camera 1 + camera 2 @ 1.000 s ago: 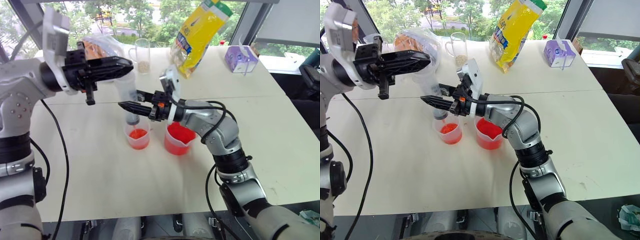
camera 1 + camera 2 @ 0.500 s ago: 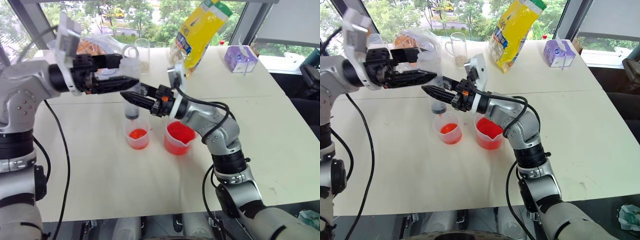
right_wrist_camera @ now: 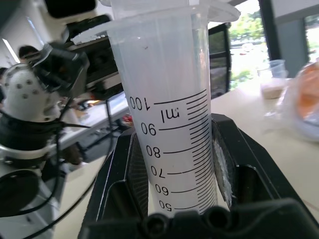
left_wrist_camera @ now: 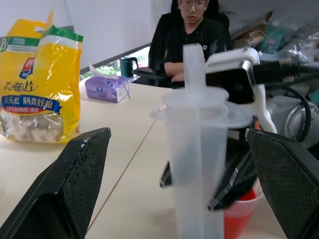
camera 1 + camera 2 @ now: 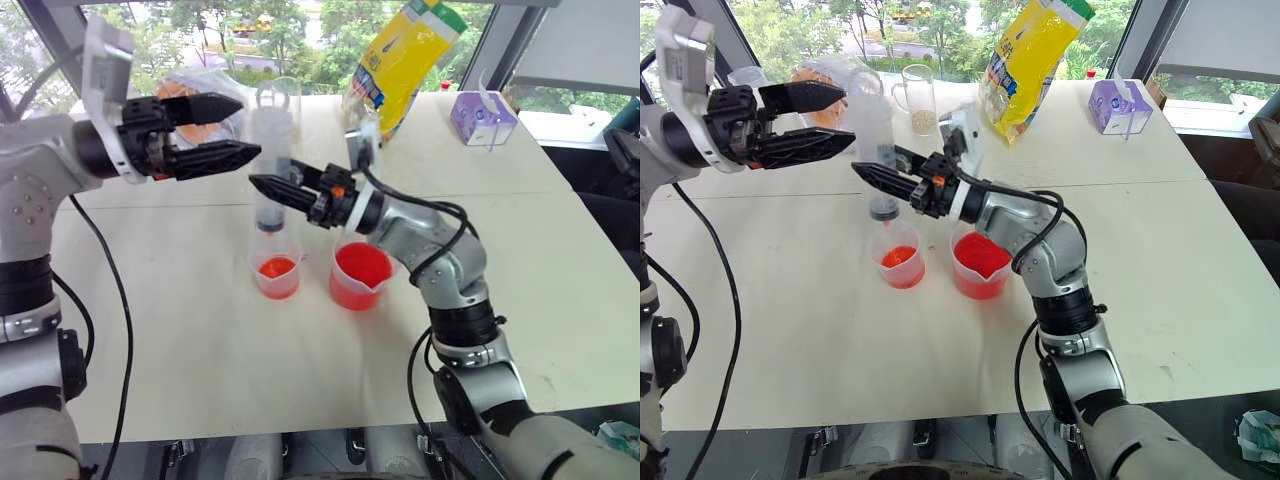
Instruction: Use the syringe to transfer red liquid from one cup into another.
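Right tool (image 5: 262,185) clamps the syringe (image 5: 271,160) upright over the small cup (image 5: 276,273); left tool (image 5: 235,128) gapes wide, clear of the plunger.

The desk (image 5: 560,290) lies bare toward its near and right edges. The left wrist view adds a seated person (image 4: 195,30) behind the syringe; the right wrist view reads the barrel's graduations. The spouted beaker (image 5: 360,276) holds more red liquid (image 5: 362,268) than the small cup just beside it.

Left end effector (image 5: 238,125) now open
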`<state>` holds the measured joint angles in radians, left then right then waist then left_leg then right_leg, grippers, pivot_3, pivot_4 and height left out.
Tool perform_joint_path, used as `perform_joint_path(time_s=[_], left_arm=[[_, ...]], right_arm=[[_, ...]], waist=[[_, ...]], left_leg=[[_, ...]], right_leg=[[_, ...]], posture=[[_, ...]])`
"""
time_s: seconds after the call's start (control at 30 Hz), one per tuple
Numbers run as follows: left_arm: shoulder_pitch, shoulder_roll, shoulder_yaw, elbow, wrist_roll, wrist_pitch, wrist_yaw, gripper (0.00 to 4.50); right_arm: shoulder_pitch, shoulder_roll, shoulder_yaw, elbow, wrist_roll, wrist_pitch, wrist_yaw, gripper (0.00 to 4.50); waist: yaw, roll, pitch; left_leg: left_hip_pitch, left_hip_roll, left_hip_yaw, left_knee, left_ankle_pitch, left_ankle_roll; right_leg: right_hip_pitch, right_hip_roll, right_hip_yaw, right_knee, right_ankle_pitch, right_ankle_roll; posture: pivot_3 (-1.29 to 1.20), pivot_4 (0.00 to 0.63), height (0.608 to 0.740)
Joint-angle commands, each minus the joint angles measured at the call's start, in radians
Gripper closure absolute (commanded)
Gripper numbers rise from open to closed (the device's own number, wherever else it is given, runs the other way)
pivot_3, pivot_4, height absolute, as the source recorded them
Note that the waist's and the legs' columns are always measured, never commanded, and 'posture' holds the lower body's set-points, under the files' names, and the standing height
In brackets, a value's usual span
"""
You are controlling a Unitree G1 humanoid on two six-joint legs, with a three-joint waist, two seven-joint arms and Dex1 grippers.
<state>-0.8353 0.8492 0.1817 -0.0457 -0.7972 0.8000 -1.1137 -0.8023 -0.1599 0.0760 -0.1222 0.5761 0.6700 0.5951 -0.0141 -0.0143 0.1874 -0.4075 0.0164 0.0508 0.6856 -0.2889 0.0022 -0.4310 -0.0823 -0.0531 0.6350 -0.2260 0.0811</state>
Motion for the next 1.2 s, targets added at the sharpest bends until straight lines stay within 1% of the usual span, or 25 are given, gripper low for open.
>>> perform_joint_path(time_s=[0.03, 0.13, 0.2, 0.27, 0.33, 0.37, 0.47, 0.6, 0.7, 0.8, 0.97, 1.1, 1.13, 1.17, 1.2], left_arm=[[0.039, 0.000, -0.012, -0.034, 0.019, -0.039, -0.027, 0.04], [0.070, -0.024, -0.043, -0.051, 0.042, -0.068, -0.035, 0.04], [0.093, -0.037, -0.065, -0.062, 0.066, -0.098, -0.042, 0.04], [0.105, -0.051, -0.072, -0.064, 0.075, -0.116, -0.043, 0.04], [0.108, -0.064, -0.074, -0.064, 0.071, -0.123, -0.047, 0.04], [0.108, -0.068, -0.073, -0.064, 0.069, -0.123, -0.048, 0.04], [0.108, -0.082, -0.085, -0.060, 0.075, -0.129, -0.050, 0.04], [0.102, -0.093, -0.103, -0.056, 0.090, -0.137, -0.060, 0.04], [0.097, -0.099, -0.111, -0.054, 0.095, -0.136, -0.067, 0.04], [0.096, -0.101, -0.114, -0.057, 0.097, -0.135, -0.070, 0.04], [0.104, -0.101, -0.120, -0.087, 0.089, -0.115, -0.065, 0.04], [0.130, -0.086, -0.132, -0.124, 0.095, -0.104, -0.071, 0.04], [0.134, -0.084, -0.132, -0.130, 0.095, -0.102, -0.072, 0.00], [0.138, -0.080, -0.133, -0.137, 0.096, -0.100, -0.071, 0.00], [0.142, -0.077, -0.131, -0.144, 0.092, -0.095, -0.070, 0.00]], right_arm=[[-0.095, -0.102, -0.160, -0.036, 0.027, 0.148, -0.138, 3.08], [-0.173, -0.191, -0.287, -0.011, 0.073, 0.357, -0.258, 3.08], [-0.230, -0.279, -0.352, 0.031, 0.073, 0.542, -0.314, 3.08], [-0.255, -0.372, -0.373, 0.061, 0.055, 0.672, -0.333, 3.08], [-0.250, -0.469, -0.371, 0.083, 0.048, 0.779, -0.318, 3.08], [-0.248, -0.497, -0.370, 0.090, 0.050, 0.818, -0.310, 3.08], [-0.178, -0.586, -0.372, 0.098, 0.037, 0.922, -0.299, 3.08], [-0.023, -0.697, -0.296, 0.124, 0.166, 0.944, -0.300, 3.08], [0.043, -0.704, -0.267, 0.128, 0.236, 0.944, -0.343, 3.08], [0.067, -0.698, -0.247, 0.147, 0.289, 0.944, -0.395, 3.08], [0.084, -0.639, -0.241, 0.187, 0.339, 0.944, -0.486, 3.08], [0.088, -0.598, -0.238, 0.215, 0.350, 0.944, -0.529, 3.08], [0.090, -0.594, -0.239, 0.218, 0.350, 0.944, -0.537, 2.10], [0.092, -0.591, -0.240, 0.219, 0.352, 0.944, -0.542, 1.77], [0.094, -0.593, -0.243, 0.215, 0.357, 0.944, -0.547, 1.28]], waist=[[0.004, 0.000, 0.000], [0.006, 0.000, 0.000], [0.003, 0.000, 0.000], [0.002, 0.000, 0.000], [0.003, 0.000, 0.000], [0.003, 0.000, 0.000], [0.002, 0.000, 0.000], [0.003, 0.000, 0.000], [-0.002, 0.000, 0.000], [-0.003, 0.001, 0.000], [0.002, 0.000, 0.000], [0.002, 0.000, 0.000], [0.002, 0.000, 0.000], [0.002, 0.000, 0.000], [0.002, 0.000, 0.000]], left_leg=[[0.000, 0.000, 0.000, 0.000, 0.000, 0.000], [-0.001, 0.000, 0.000, 0.000, 0.000, 0.000], [-0.001, 0.000, 0.000, 0.000, 0.000, 0.000], [-0.001, 0.000, 0.001, -0.002, 0.000, 0.000], [-0.001, 0.000, 0.001, -0.003, -0.001, 0.001], [-0.001, 0.000, 0.001, -0.003, -0.001, 0.001], [-0.002, 0.000, 0.002, -0.003, -0.001, 0.002], [-0.002, 0.000, 0.002, -0.003, -0.001, 0.002], [-0.002, 0.000, 0.002, -0.003, -0.001, 0.002], [-0.001, 0.000, 0.002, -0.003, -0.001, 0.002], [-0.001, 0.000, 0.002, -0.002, -0.001, 0.002], [-0.002, 0.000, 0.002, -0.002, -0.001, 0.002], [-0.002, 0.000, 0.002, -0.002, -0.001, 0.002], [-0.002, 0.000, 0.002, -0.002, -0.001, 0.002], [-0.002, 0.000, 0.002, -0.002, -0.001, 0.002]], right_leg=[[0.000, 0.000, 0.000, 0.000, 0.000, 0.000], [0.000, -0.001, -0.001, 0.000, 0.000, 0.000], [0.000, -0.001, 0.000, -0.001, 0.000, 0.000], [0.000, -0.001, 0.000, -0.002, 0.000, 0.000], [0.000, -0.001, 0.000, -0.004, 0.000, -0.001], [0.000, 0.000, 0.000, -0.004, 0.000, -0.001], [-0.001, 0.000, 0.000, -0.004, 0.000, 0.000], [-0.001, 0.000, 0.000, -0.005, 0.000, 0.000], [-0.001, 0.000, 0.001, -0.005, 0.000, 0.000], [-0.001, 0.001, 0.002, -0.004, 0.000, 0.000], [-0.001, 0.001, 0.001, -0.004, 0.000, 0.000], [-0.001, 0.000, 0.001, -0.005, 0.000, 0.000], [-0.001, 0.000, 0.001, -0.005, 0.000, 0.000], [-0.001, 0.001, 0.001, -0.005, 0.000, 0.000], [-0.001, 0.001, 0.001, -0.005, 0.000, 0.000]], posture=[[0.00, 0.150, 0.740], [0.00, 0.150, 0.740], [0.00, 0.150, 0.740], [0.00, 0.150, 0.740], [0.00, 0.150, 0.740], [0.00, 0.150, 0.740], [0.00, 0.150, 0.740], [0.00, 0.150, 0.740], [0.00, 0.150, 0.740], [0.00, 0.150, 0.740], [0.00, 0.150, 0.740], [0.00, 0.150, 0.740], [0.00, 0.150, 0.740], [0.00, 0.150, 0.740], [0.00, 0.150, 0.740]])
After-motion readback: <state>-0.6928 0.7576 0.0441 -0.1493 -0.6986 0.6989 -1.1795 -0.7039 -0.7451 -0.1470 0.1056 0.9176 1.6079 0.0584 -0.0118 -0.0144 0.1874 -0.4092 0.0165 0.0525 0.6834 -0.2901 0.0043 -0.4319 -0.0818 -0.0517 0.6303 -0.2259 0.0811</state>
